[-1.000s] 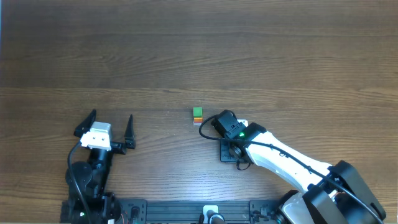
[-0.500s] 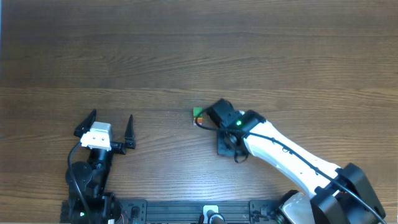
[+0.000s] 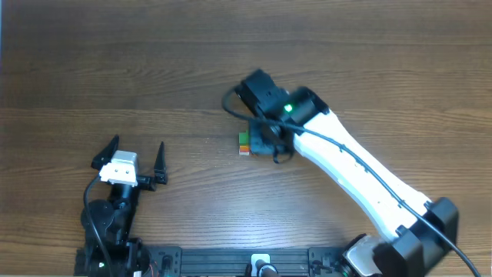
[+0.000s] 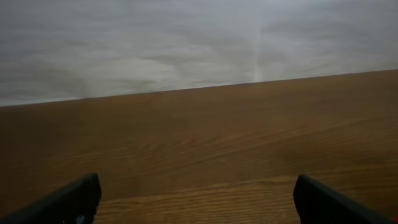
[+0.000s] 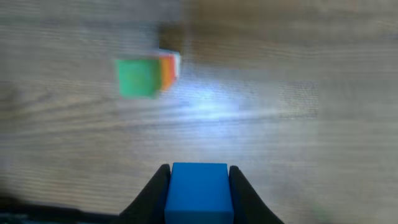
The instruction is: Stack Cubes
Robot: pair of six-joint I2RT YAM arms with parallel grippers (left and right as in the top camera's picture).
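Roughly two-thirds done, by my reckoning. Wooden table (image 3: 231,61), with a small stack near its middle. Right arm (image 3: 361,185) reaches out toward that stack. Left gripper (image 3: 138,143) sits back near its own base, fingers spread wide, holding nothing.

Stack so far: green cube (image 5: 137,78) seated on orange cube (image 5: 169,67), so more than two tiers are placed. Next tier outstanding: right gripper (image 5: 199,169) pinches a blue cube (image 5: 199,193) squarely between both fingers, seemingly lifted off the wood, near the stack but not over it.

Left to do: line up above green, lower, let go.
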